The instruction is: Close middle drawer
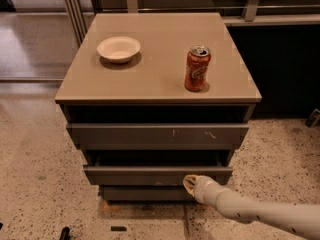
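The middle drawer (150,174) is a wide, shallow dark-grey drawer with a plain front, below the scratched grey drawer front (157,134). It sticks out only a little from the cabinet, with a narrow dark gap above its front. My gripper (190,183) is at the end of the pale arm coming in from the lower right. Its tip rests against the drawer's front, right of centre.
On the tan cabinet top (150,79) stand a white bowl (118,48) and a red soda can (197,68). A narrower grey bottom drawer (145,193) sits under the middle drawer. Speckled floor lies around the cabinet; a dark wall and railing stand behind.
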You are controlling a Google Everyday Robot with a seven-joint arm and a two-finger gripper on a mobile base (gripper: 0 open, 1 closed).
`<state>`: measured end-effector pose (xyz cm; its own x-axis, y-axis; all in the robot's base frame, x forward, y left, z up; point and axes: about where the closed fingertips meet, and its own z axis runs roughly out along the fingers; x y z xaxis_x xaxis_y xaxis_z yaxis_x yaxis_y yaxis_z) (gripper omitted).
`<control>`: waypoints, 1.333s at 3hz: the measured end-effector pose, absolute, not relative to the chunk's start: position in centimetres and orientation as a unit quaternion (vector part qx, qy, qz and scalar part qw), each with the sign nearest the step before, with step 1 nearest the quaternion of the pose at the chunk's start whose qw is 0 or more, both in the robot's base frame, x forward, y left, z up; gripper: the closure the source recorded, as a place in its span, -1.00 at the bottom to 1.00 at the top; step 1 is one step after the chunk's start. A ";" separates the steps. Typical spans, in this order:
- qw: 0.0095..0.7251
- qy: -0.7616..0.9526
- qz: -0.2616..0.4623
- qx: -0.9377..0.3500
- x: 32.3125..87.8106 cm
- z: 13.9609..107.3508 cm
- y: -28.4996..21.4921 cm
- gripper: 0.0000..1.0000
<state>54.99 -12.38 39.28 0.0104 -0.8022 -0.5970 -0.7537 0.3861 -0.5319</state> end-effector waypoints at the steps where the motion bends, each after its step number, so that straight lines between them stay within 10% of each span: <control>1: 0.433 0.701 -0.028 -0.565 57.0 39.5 -12.2 1.00; 4: 0.380 0.733 0.022 -0.564 56.3 40.6 -12.9 1.00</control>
<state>56.32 -12.88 40.63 -0.0748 -0.8102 -0.5814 -0.8438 0.3621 -0.3961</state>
